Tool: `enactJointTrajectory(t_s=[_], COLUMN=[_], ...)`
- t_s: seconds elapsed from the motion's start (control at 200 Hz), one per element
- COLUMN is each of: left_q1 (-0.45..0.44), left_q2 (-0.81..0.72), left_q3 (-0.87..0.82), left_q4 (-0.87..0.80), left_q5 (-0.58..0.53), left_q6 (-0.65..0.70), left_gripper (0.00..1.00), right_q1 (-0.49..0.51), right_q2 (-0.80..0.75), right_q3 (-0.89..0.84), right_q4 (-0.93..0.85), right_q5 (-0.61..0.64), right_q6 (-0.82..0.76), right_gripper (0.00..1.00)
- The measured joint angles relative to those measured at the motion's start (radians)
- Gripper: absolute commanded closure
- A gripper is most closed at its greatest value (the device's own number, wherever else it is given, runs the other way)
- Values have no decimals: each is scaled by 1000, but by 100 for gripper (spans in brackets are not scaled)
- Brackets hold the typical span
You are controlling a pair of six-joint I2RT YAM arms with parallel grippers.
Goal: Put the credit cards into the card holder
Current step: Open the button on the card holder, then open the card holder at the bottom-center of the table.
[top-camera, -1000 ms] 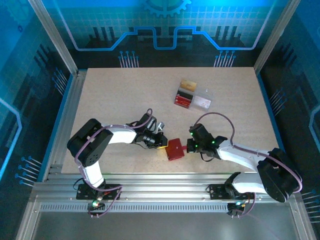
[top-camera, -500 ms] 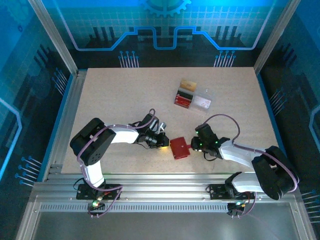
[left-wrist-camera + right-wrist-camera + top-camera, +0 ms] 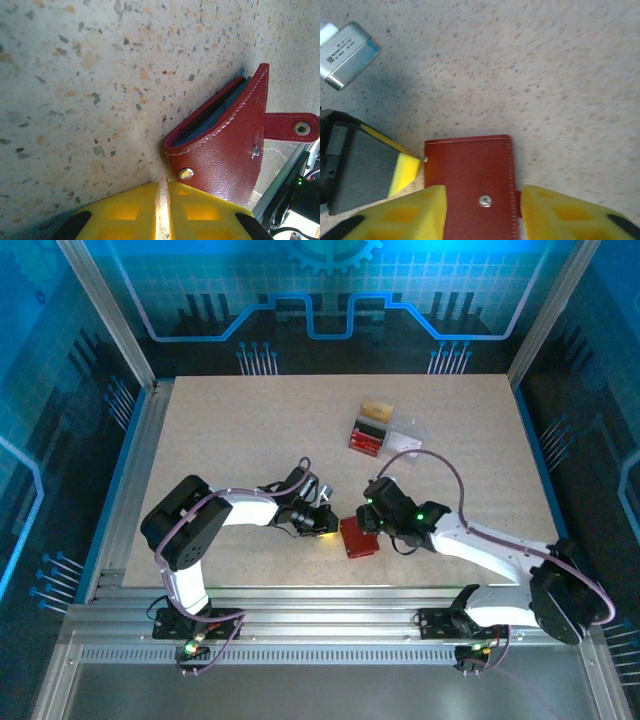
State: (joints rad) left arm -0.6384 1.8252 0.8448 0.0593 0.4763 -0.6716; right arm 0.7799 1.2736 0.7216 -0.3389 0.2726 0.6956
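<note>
Two arms reach in from the 6 o'clock edge of the desk (image 3: 220, 420) and meet near its front middle.

- Card holder (image 3: 357, 538): dark red, lying flat on the desk between the two tools. Its snap stud faces up and the tab (image 3: 292, 127) sticks out loose, unsnapped.
- Left tool (image 3: 325, 525): low at the holder's 9 o'clock. Its yellow fingers (image 3: 125, 210) are clenched almost together with only a slit of desk between them. They grasp nothing, and the tips sit just at the holder's edge.
- Left wrist view looks into the holder's slightly gaping mouth, which shows dark layers and a blue-grey lining. Cannot tell whether a card sits inside.
- Right tool (image 3: 482, 200): over the holder from its 3 o'clock side, released. Its fingers (image 3: 410, 215) are spread wide, one to either side of the holder. Contact unclear.
- Farther out, toward 12 o'clock and well apart from the holder, is a clear box (image 3: 415, 432). Dark red ribbed pieces (image 3: 367, 438) fill its 9 o'clock half and pale credit cards (image 3: 403, 441) its 3 o'clock half. The right arm's cable (image 3: 440, 465) partly crosses it.
- Small tan block (image 3: 376, 408): just beyond the box, at its 12 o'clock.
</note>
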Motion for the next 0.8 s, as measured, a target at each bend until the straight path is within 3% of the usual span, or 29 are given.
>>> enactJointTrajectory(t_s=[0.185, 0.395, 0.535, 0.8], left_q1=[0, 0, 0, 0], left_q2=[0, 0, 1, 8], left_q3=[0, 1, 2, 14], left_q4=[-2, -2, -2, -19], left_q5=[0, 0, 0, 2], left_q6=[0, 0, 0, -2], left_gripper=[87, 87, 87, 87], right_q1=[-24, -92, -112, -138], right_q2=[120, 152, 173, 198], right_q3=[-2, -46, -58, -82], right_q4=[60, 101, 124, 194], right_q5=[-119, -159, -196, -272], right_q6=[-16, -8, -8, -7], right_gripper=[68, 55, 53, 59])
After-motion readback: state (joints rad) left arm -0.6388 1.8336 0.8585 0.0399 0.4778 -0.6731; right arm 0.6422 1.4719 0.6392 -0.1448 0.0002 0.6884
